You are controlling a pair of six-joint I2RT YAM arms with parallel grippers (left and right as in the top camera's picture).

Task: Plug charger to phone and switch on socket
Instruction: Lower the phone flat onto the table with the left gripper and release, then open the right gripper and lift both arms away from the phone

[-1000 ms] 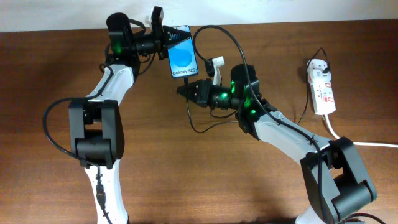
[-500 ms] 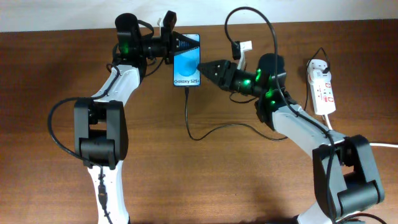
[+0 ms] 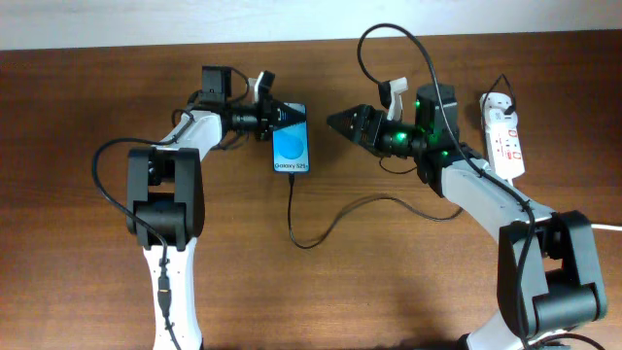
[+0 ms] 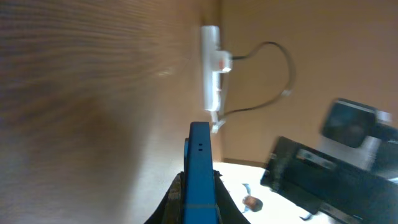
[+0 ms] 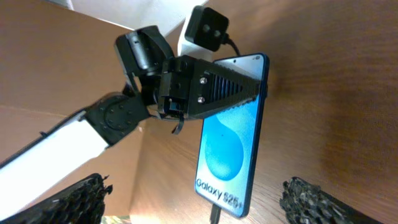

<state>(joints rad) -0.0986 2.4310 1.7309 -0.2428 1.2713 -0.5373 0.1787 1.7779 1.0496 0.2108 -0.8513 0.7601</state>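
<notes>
Smartphone (image 3: pixel 292 151), black-framed with a bright blue screen and dark "Galaxy" lettering, is held screen up above the far middle of a broad brown wood-grain tabletop (image 3: pixel 389 292). A strip of pale wall (image 3: pixel 97 19) runs behind the far edge. Two white-and-black arms reach in from the near side. The left arm (image 3: pixel 165 194) bends toward the phone's top end, and the right arm (image 3: pixel 486 199) stretches in from the right. A white elongated power strip (image 3: pixel 503 136) with red markings lies near the right edge, its thick white cord (image 3: pixel 520 206) trailing off to the right. The left gripper (image 3: pixel 297 113) is clamped on the smartphone's top end; the left wrist view shows the blue edge pinched between its fingers. The right gripper (image 3: pixel 332 121) hangs just right of the phone, apart from it, its fingers (image 5: pixel 81 199) spread wide and holding nothing. A thin black charger cable (image 3: pixel 292 209) is seated in the phone's bottom edge and loops over the wood toward the right arm.
</notes>
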